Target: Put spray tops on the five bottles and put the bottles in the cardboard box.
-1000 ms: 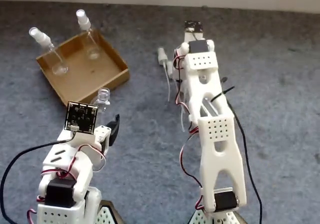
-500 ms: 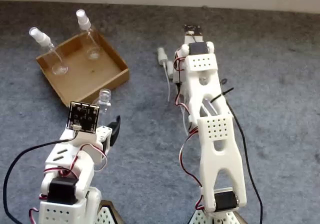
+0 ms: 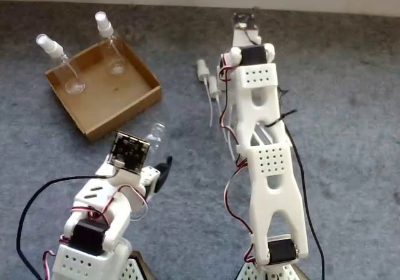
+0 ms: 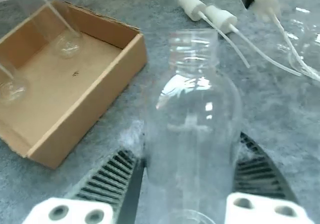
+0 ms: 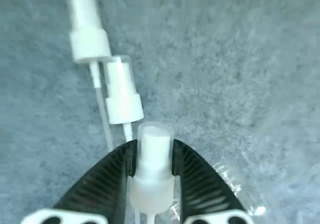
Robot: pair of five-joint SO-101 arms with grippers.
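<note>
while the left gripper [image 4: 187, 159] clasps a bottle [image 4: 192, 99], it leans rightward.

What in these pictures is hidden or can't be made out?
High view: the white right arm hides the grey carpet beneath it.
Left wrist view: frame edge cuts off the base of the clear plastic bottle in the left hand.
Right wrist view: edge cuts off the tube of the white spray top.
</note>
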